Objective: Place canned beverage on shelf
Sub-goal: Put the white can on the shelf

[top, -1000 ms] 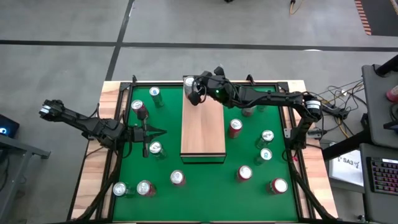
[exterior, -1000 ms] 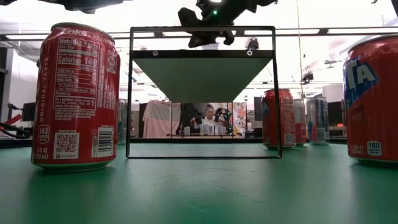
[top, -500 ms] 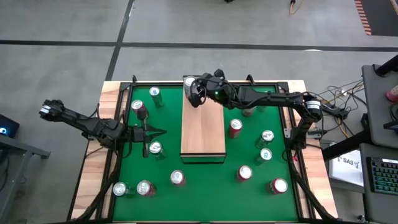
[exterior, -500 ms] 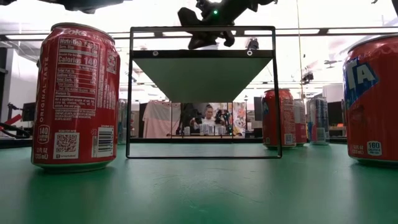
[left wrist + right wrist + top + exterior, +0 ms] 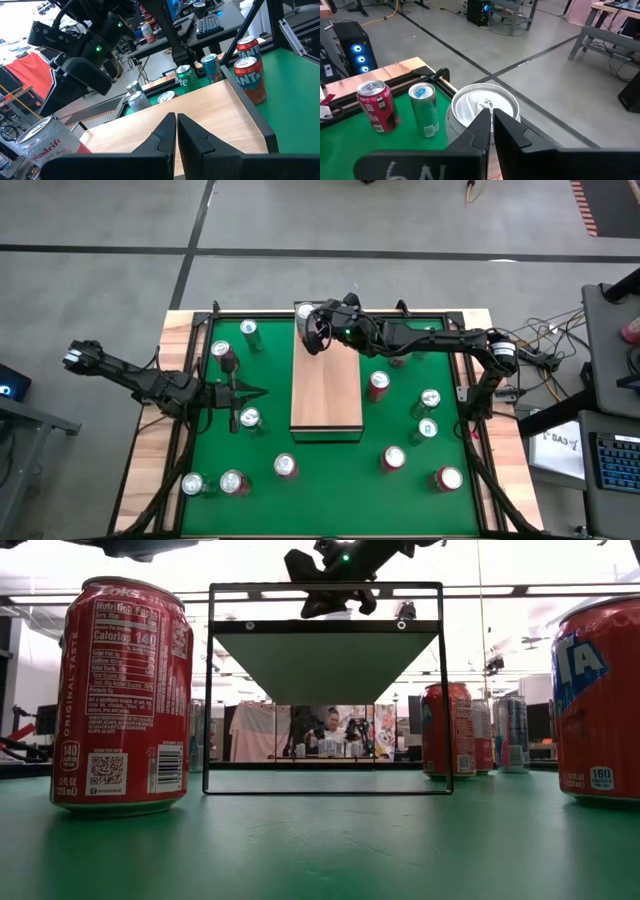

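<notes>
Up at the far end of the shelf (image 5: pixel 326 385) the right gripper (image 5: pixel 313 332) hangs over the board with its fingers pinched together, nothing between them, and the right wrist view looks straight past those closed fingers (image 5: pixel 481 131) onto the silver can (image 5: pixel 481 112) standing right below, its pull-tab top facing up. From above, that silver can sits at the far end of the shelf, right by the gripper's fingers, most of its lid showing. In the low view the same gripper (image 5: pixel 330 580) shows dark above the shelf's black frame (image 5: pixel 325 688). Over on the left side of the table (image 5: pixel 330 470), the left gripper (image 5: pixel 255 392) waits high above the green surface, clenched shut and empty, pointing toward the shelf with a silver-topped can (image 5: pixel 249 419) just beside it; its wrist view shows the closed fingers (image 5: pixel 169 132) aimed across the pale wooden board. Loose cans dot the green all around: a green can (image 5: pixel 249 332) and a red can (image 5: pixel 225 355) at the far left, a red can by the shelf's right edge (image 5: pixel 377 384), more along the near side. Close to the low camera a red cola can (image 5: pixel 122 695) stands upright.
</notes>
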`<state>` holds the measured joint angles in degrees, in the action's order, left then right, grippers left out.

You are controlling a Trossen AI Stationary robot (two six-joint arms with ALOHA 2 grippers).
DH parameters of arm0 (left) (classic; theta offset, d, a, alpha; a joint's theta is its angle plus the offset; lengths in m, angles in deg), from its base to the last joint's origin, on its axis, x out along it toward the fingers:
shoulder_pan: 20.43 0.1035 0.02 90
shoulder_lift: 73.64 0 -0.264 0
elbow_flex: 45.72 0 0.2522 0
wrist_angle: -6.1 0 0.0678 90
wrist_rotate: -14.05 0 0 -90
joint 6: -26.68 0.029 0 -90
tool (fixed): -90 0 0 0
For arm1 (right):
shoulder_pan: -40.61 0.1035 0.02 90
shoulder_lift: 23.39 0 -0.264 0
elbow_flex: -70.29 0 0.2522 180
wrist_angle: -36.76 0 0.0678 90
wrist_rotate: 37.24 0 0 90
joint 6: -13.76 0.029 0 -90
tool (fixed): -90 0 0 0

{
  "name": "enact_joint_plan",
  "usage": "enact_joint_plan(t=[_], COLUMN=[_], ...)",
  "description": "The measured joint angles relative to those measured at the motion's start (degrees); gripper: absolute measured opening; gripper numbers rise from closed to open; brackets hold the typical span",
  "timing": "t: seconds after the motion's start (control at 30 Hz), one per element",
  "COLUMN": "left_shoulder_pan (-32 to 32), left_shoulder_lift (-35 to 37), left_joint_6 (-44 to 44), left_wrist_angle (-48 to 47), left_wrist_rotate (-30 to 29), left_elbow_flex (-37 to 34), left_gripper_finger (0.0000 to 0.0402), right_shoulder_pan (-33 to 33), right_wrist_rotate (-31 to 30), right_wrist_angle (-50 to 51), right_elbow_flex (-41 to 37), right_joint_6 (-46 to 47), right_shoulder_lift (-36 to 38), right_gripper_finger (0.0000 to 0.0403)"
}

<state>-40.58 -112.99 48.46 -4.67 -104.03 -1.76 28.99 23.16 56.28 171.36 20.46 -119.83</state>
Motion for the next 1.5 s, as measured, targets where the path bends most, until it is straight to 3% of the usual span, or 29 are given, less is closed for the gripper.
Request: enact_joint_plan(t=[0.37, 0.73, 0.93, 1.17, 1.5], left_shoulder_pan=[0.0, 0.0, 0.0, 0.0, 0.0], left_shoulder_lift=[0.0, 0.0, -0.3, -3.5, -9.7], left_joint_6=[-0.3, -3.9, -12.7, -24.7, -28.5], left_wrist_angle=[0.0, 0.5, 0.3, -1.0, 2.4], left_wrist_rotate=[0.0, 0.0, 0.0, 0.1, 0.1], left_elbow_flex=[0.0, 0.0, 0.0, 0.0, 0.1], left_gripper_finger=[0.0000, 0.0000, 0.0000, 0.0000, 0.0000], right_shoulder_pan=[1.7, 8.9, 12.2, 13.1, 14.9], right_wrist_rotate=[0.0, 0.1, 0.5, 7.0, 10.3], right_wrist_angle=[0.2, 13.4, 22.5, 33.2, 41.9], right_elbow_flex=[0.9, 5.3, 5.3, 5.3, 5.3], right_joint_6=[-0.6, 0.4, 3.2, 8.8, 11.4], right_shoulder_lift=[1.7, 6.7, 9.0, 10.6, 10.5], right_gripper_finger=[0.0013, 0.0013, 0.0013, 0.0013, 0.0013])
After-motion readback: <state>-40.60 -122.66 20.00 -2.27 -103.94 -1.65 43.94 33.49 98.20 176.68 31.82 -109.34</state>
